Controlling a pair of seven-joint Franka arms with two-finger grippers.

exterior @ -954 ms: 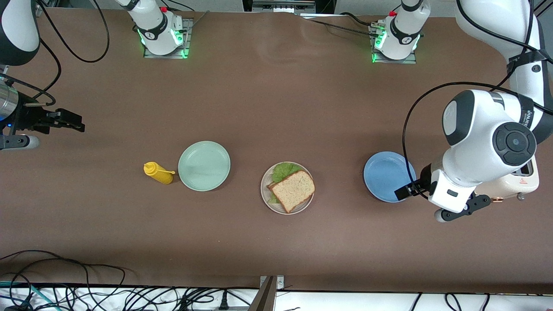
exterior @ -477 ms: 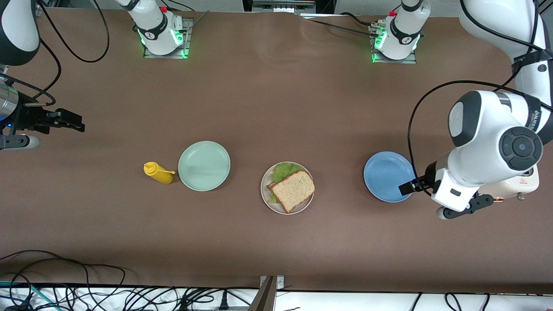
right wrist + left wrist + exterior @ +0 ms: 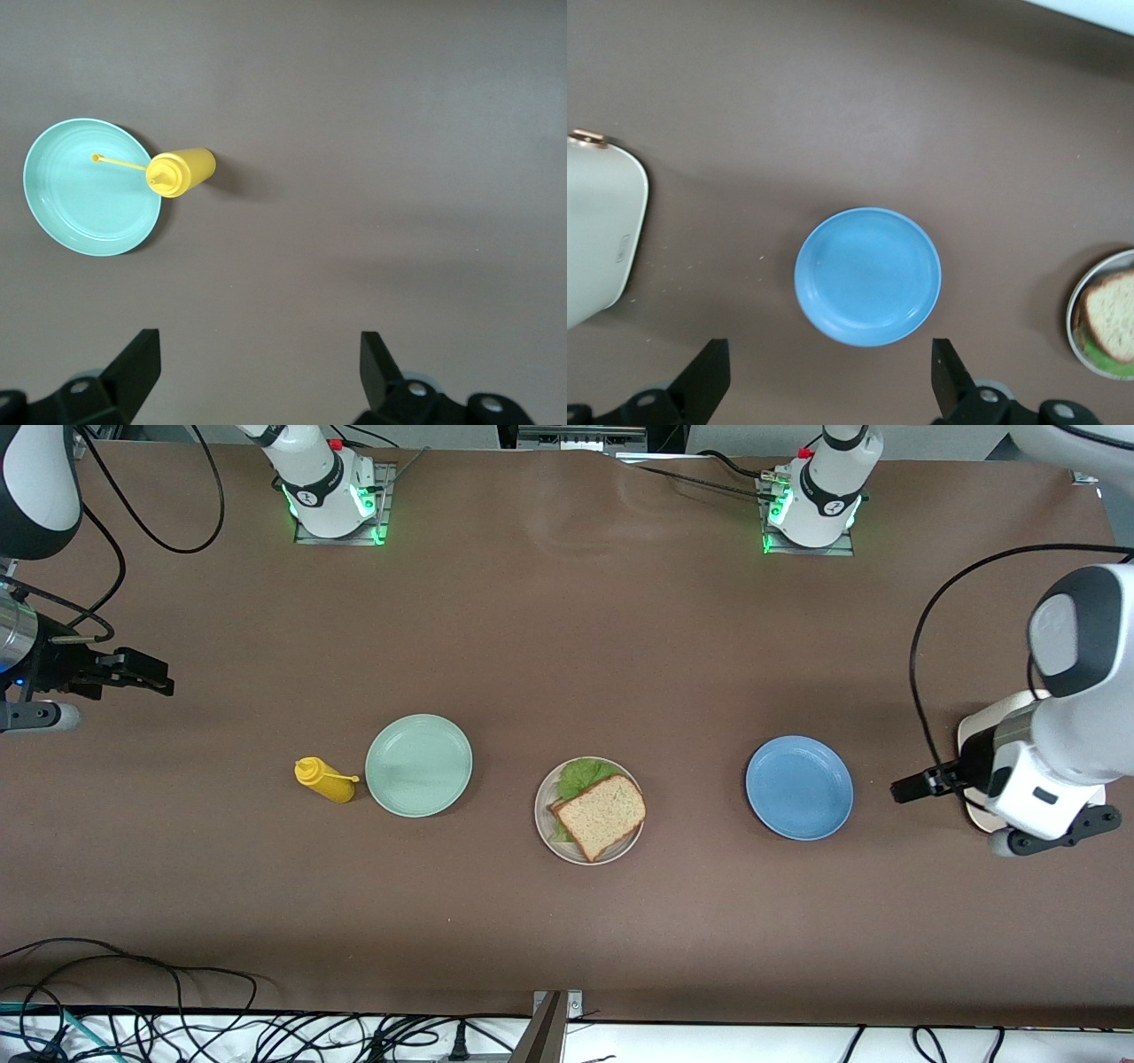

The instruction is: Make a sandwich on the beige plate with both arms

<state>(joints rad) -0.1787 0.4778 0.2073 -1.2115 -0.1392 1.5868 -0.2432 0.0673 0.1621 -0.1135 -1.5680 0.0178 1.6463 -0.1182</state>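
Observation:
The sandwich lies on the beige plate in the middle of the table: a speckled brown bread slice on top, with green lettuce sticking out from under it. Its edge also shows in the left wrist view as bread on the plate rim. My left gripper hangs open and empty over bare table between the blue plate and the toaster. Its fingertips stand wide apart. Toward the right arm's end of the table my right gripper waits, open with nothing in it.
A blue plate lies beside the beige plate toward the left arm's end. A cream toaster stands under the left wrist. A mint-green plate and a yellow squeeze bottle lie toward the right arm's end.
The left arm has drawn back from over the blue plate toward its own end of the table, gripper still open. The right arm has not moved.

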